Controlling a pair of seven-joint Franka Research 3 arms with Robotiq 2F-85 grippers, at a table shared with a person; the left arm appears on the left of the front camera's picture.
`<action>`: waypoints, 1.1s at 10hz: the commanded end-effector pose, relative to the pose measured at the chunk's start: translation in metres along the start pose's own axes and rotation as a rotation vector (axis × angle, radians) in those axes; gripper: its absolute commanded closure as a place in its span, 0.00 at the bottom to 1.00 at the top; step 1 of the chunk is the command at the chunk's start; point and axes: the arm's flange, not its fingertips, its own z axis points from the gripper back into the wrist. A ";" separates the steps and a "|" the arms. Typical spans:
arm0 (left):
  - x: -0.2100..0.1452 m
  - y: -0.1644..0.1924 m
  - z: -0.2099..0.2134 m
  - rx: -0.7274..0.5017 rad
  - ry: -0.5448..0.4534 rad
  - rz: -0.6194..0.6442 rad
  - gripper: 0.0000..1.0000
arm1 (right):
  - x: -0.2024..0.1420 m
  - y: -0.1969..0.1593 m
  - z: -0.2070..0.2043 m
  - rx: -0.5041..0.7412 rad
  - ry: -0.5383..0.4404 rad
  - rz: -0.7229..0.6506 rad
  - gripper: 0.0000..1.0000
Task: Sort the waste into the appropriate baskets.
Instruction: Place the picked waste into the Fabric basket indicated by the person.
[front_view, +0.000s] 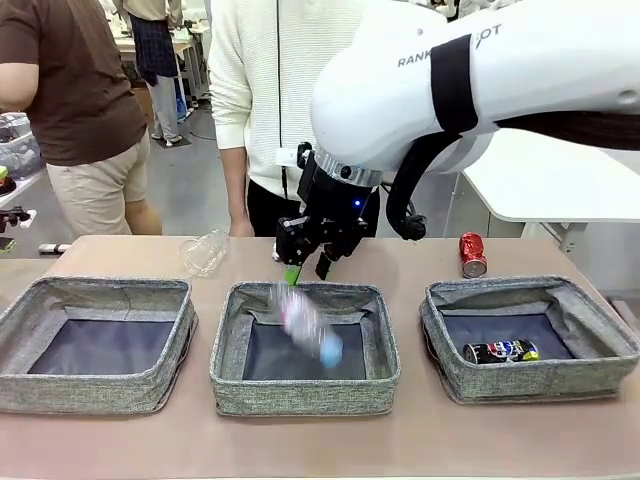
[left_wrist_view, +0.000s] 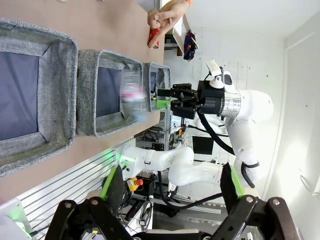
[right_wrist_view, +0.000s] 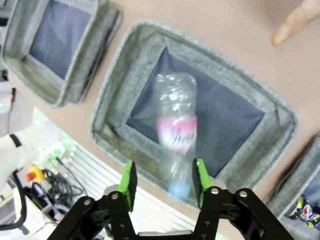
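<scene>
Pink-labelled bottle (front_view: 305, 325) is just a smear over the middle basket (front_view: 300, 395): label unreadable, cap end a blue blur. Left basket (front_view: 90, 390), at the table's left edge, is clipped by the frame. Dark can (front_view: 500, 351): print too small to read.

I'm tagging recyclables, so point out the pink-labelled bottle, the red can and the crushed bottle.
pink-labelled bottle (right_wrist_view: 176, 131), right wrist view, on its pink label
red can (front_view: 473, 255), front view, on its side
crushed bottle (front_view: 205, 252), front view, on its clear body
</scene>
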 end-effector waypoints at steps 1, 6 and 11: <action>-0.001 -0.005 0.000 -0.020 -0.003 0.005 0.00 | -0.010 -0.006 0.001 0.039 -0.028 -0.017 0.00; -0.001 -0.005 0.000 -0.020 -0.003 0.005 0.00 | -0.015 -0.015 0.004 0.090 -0.042 -0.033 0.00; -0.001 -0.005 0.000 -0.020 -0.003 0.005 0.00 | -0.089 -0.118 0.079 0.762 -0.108 -0.240 0.00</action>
